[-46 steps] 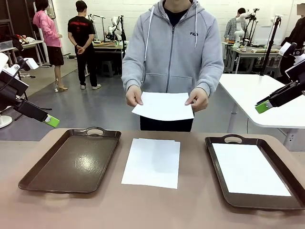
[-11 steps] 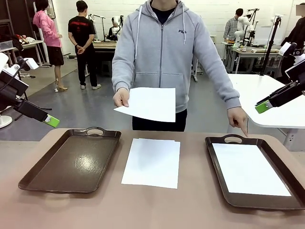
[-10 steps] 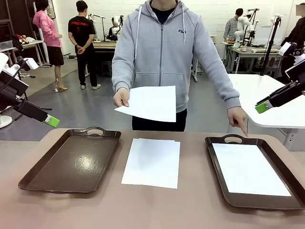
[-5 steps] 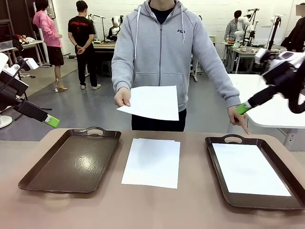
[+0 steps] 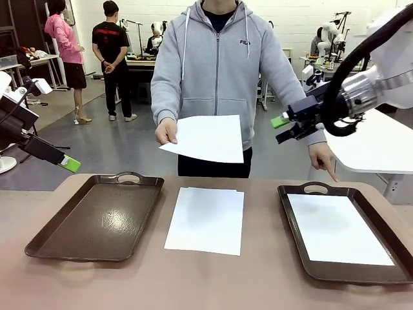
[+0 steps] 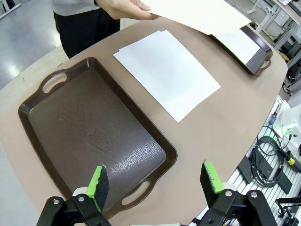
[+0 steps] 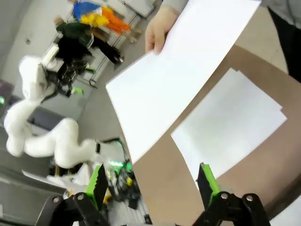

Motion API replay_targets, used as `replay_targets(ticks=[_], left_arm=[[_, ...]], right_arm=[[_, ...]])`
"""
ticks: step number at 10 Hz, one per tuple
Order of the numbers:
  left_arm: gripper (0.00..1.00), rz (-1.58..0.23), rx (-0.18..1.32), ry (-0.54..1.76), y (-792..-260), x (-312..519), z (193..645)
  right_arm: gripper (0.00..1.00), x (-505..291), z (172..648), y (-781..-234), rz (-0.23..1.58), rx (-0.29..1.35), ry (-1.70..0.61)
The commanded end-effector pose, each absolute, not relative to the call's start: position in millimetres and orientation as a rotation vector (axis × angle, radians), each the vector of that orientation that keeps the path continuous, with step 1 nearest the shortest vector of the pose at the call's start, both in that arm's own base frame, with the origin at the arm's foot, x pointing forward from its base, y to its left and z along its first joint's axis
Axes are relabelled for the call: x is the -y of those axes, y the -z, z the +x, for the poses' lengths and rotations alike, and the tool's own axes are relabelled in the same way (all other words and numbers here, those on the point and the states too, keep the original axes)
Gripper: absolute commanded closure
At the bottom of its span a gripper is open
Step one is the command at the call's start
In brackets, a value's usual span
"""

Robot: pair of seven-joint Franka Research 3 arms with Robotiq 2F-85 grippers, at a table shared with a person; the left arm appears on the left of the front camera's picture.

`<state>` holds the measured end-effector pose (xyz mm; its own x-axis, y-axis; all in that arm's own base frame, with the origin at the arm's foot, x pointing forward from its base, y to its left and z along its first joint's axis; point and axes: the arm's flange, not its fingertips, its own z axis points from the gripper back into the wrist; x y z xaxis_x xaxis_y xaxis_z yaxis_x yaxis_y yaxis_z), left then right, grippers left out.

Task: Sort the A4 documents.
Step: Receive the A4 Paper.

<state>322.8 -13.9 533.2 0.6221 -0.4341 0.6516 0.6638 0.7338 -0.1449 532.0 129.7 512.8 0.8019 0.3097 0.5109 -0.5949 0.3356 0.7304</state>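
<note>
On the tan tabletop [image 5: 271, 284], white A4 paper sheets [image 5: 206, 219] lie stacked between two dark brown plastic trays [image 5: 97, 216]. A person's hand [image 5: 166, 132] offers another white sheet [image 5: 206, 139]. The right gripper [image 5: 282, 129], jaws wide and empty, has swung in, seemingly to take it. The left gripper [image 6: 155, 181] hangs open.

Right arm [image 5: 390, 51]: white rounded shell, thick black cable [image 5: 335, 97] looping over wrist. Right pincer [image 5: 282, 128], left pincer [image 6: 155, 179]: black fingers, bright green pads. Person [image 5: 219, 77]: grey zip hoodie, white drawstrings, small chest logo, dark trousers.
</note>
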Motion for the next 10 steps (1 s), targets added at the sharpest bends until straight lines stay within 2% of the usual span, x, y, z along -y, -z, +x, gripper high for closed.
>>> replay_targets(ticks=[1, 4, 10], left_arm=[[0.0, -0.403, 0.632, 0.65, -532.8, 13.4, 323.0], [0.0, -0.403, 0.632, 0.65, -532.8, 13.4, 323.0], [0.0, -0.403, 0.632, 0.65, -532.8, 13.4, 323.0]], right_arm=[[0.0, -140.7, 561.7, -500.1, 1.141, 0.33, -0.438], [0.0, -166.6, 586.3, -463.7, 1.197, 0.327, -0.314], [0.0, -209.3, 589.5, -425.7, 1.318, 0.295, -0.22]])
